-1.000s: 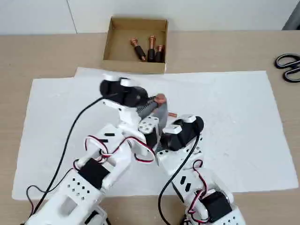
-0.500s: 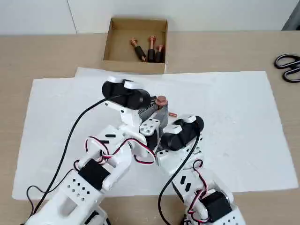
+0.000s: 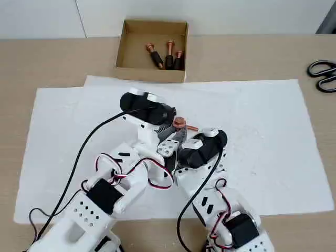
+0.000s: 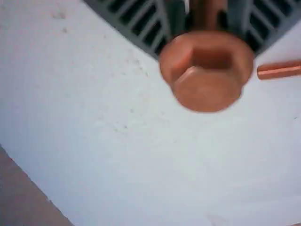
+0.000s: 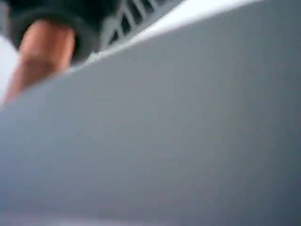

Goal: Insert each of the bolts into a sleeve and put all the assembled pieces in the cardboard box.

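Fingers (image 4: pixel 136 19) of the left tool (image 3: pixel 176 132) are pinching a bolt (image 4: pixel 205 70) by its shaft, head jutting past their tips; whether the right tool (image 3: pixel 185 143) beside it is gripping, I cannot tell.

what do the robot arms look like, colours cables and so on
Both arms are white plastic with black servo motors, trailing black cables and red-white-black wire loops. The left gripper has grey ribbed jaws.
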